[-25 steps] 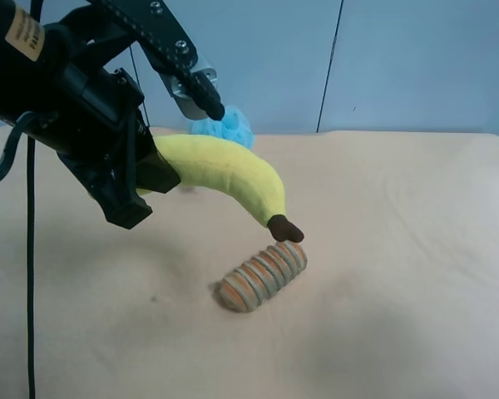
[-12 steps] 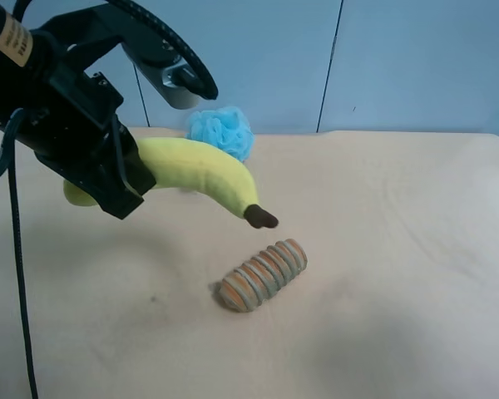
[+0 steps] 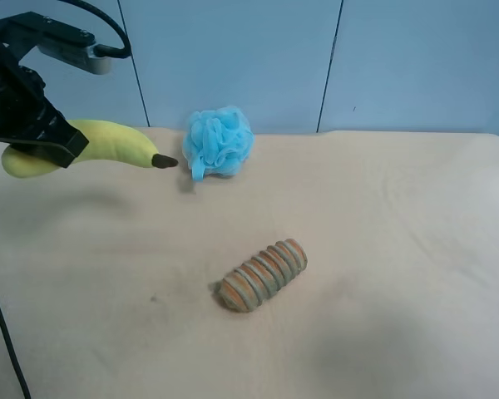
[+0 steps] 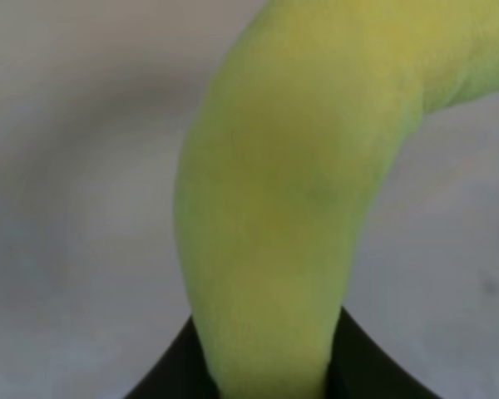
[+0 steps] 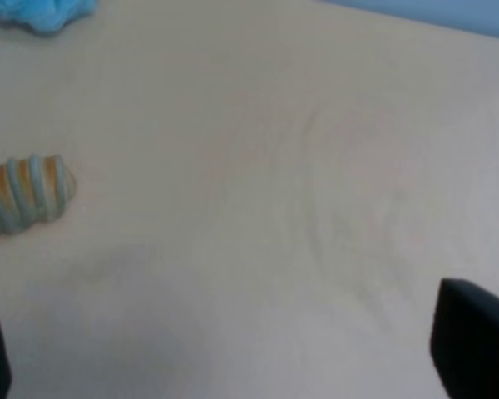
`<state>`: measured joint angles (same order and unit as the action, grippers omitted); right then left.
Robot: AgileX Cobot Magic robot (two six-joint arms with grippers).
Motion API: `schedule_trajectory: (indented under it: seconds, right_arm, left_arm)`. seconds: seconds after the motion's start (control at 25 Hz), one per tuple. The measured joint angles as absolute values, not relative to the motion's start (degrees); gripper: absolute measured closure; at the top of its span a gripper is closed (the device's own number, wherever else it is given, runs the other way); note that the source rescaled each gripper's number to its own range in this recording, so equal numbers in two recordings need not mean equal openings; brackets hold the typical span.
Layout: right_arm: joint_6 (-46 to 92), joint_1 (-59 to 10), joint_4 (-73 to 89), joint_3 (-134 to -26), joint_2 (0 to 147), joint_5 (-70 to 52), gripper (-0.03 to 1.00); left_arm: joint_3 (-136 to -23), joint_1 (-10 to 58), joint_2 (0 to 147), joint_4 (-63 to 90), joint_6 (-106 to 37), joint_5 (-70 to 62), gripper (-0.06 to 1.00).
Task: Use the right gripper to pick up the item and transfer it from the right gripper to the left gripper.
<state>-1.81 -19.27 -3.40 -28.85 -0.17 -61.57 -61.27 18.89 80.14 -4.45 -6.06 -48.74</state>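
At the upper left of the frame the left pincer (image 3: pixel 37 137) is clamped on the plush banana (image 3: pixel 108 145), held above the bench (image 3: pixel 382 249), while the right pincer (image 5: pixel 224 366) hangs spread wide, holding nothing.

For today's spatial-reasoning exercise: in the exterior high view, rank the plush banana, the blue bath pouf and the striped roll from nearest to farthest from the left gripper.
1. Plush banana: clamped in the left gripper, at the view's far left.
2. Blue bath pouf: on the table just beyond the banana's stem tip.
3. Striped roll: mid-table, lower in the view.
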Motion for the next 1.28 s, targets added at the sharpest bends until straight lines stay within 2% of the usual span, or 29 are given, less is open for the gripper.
schedule_trajectory:
  seconds: [0.28,0.64,0.72,0.76,0.84,0.92,1.04,1.28]
  right_arm:
    - [-1.81,-19.27,-3.40,-28.85,-0.17,-61.57,-0.03]
    - [-1.81,-19.27,-3.40,-28.85,-0.17,-61.57,-0.03]
    - [-1.81,-19.27,-3.40,-28.85,-0.17,-61.57,-0.03]
    - [-1.81,-19.27,-3.40,-28.85,-0.17,-61.57,-0.03]
    - [-1.81,-19.27,-3.40,-28.85,-0.17,-61.57,-0.03]
    - [-1.81,-19.27,-3.40,-28.85,-0.17,-61.57,-0.03]
    - [-1.81,-19.27,-3.40,-28.85,-0.17,-61.57,-0.03]
    - [-1.81,-19.27,-3.40,-28.85,-0.17,-61.57,-0.03]
  left_arm:
    - [-61.27,7.26,87.95,-4.45,-6.06,-39.93,0.94]
    - [-61.31,4.54,99.83,-4.51,-6.06,-36.81,0.92]
    - [-61.31,4.54,101.78,-4.51,-6.06,-36.51,0.78]
    - [-61.31,4.54,102.67,-4.57,-6.06,-36.59,0.63]
    - [-61.31,4.54,103.81,-4.68,-5.88,-37.93,0.24]
    - [-61.31,4.54,104.00,-5.12,-5.82,-39.29,0.03]
    - [-61.76,4.54,102.17,-5.48,-5.75,-41.17,-0.04]
    - [-67.77,4.54,92.28,-3.69,-5.39,-51.03,-0.05]
